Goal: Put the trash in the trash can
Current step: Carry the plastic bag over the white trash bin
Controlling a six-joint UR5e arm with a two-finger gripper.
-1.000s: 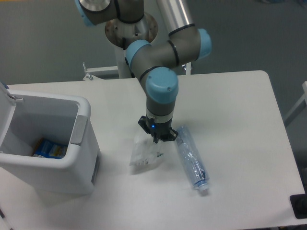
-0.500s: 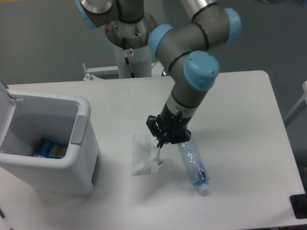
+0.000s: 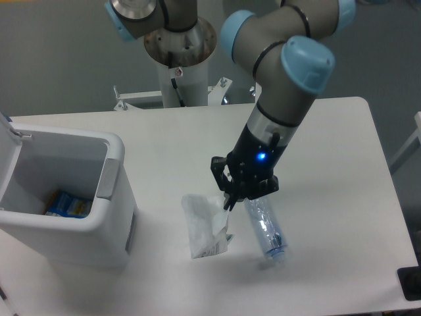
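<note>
Since you asked how this stuff will handle, here's my read, label by label:

hand (image 3: 228, 199): pinching the top right corner of the wrapper (image 3: 205, 225). The fingers look pressed together on the film, and the rest of it hangs and drapes down to about 7 o'clock of the grip.

wrapper: thin crinkly plastic, near weightless and totally floppy, so it'll swing and flap on you. Film like that is slick, so I'd guess a corner pinch can slip. A bunched fold would hold better than a single layer.

bottle (image 3: 265, 228): lying on the worktop (image 3: 329, 164) just at 5 o'clock of the hand, white cap (image 3: 279, 255) pointing toward 5 o'clock. It's crushed, so light and springy, and the walls will give under the fingers. I'd take it across the middle of the body, not by the cap end, where it'd pivot.

trash can (image 3: 110, 179): sits at 9 o'clock of the hand, well apart, lid open. There's already a blue-and-yellow packet (image 3: 68, 205) in the bottom.

progress: neither piece is in the can yet, the wrapper looks like the one in hand.

risk: move gently so the wrapper doesn't catch on the can's rim.
</note>
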